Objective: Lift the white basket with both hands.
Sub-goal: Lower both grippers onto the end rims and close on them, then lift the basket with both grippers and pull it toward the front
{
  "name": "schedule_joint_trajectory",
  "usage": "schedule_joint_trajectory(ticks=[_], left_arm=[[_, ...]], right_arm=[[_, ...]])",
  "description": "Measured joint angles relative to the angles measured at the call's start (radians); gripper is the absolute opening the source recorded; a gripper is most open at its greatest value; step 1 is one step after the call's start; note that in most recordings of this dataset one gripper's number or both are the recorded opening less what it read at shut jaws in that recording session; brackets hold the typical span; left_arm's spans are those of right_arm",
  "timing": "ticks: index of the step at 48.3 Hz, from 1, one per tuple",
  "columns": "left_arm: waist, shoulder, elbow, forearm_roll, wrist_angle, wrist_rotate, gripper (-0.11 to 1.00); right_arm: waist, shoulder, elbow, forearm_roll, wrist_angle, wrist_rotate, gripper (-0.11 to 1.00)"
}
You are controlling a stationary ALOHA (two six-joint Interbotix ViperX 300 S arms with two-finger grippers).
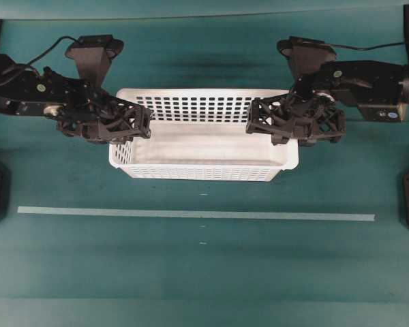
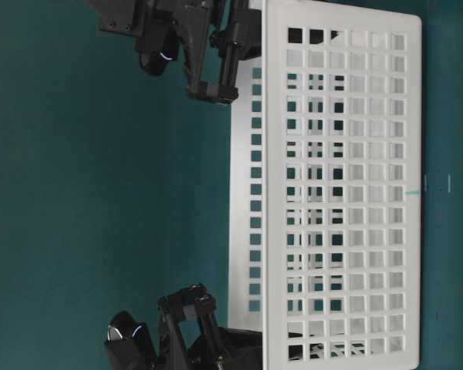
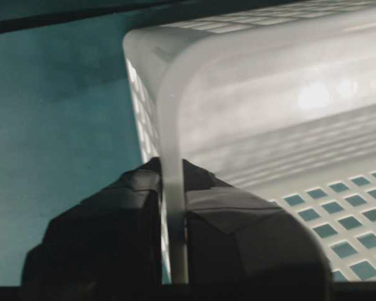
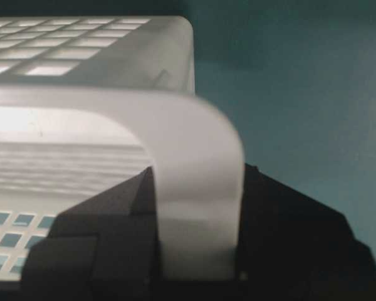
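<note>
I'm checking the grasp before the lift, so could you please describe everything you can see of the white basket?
The white basket is a large rectangular tub, plastic by its look, with a rolled rim, rounded corners, a solid floor and rows of small rectangular holes in its walls. It sits upright and empty on the green table. The left gripper straddles its left end wall and the right gripper its right end wall, each with one finger inside and one outside.
</note>
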Motion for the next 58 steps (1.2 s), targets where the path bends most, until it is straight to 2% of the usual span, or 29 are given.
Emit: schedule_joint_trajectory(ticks=[18,31,46,58], left_arm=[[0.0,0.0,-0.002,0.0,0.002,-0.005,0.02],[0.0,-0.025,-0.029,0.0,0.08,-0.005,-0.03],[-0.003,-0.037,-0.037,0.0,0.087,-0.008,-0.03],[-0.032,-0.037,-0.037,0.0,0.094,-0.051,-0.03]], right_arm=[[0.0,0.0,0.0,-0.011,-0.011,-0.003,0.16],[0.012,-0.029,-0.008,-0.011,0.02,0.002,0.16],[0.009,-0.046,-0.009,-0.011,0.035,0.002,0.16],[0.026,-0.048,-0.006,-0.011,0.043,0.002,0.16]])
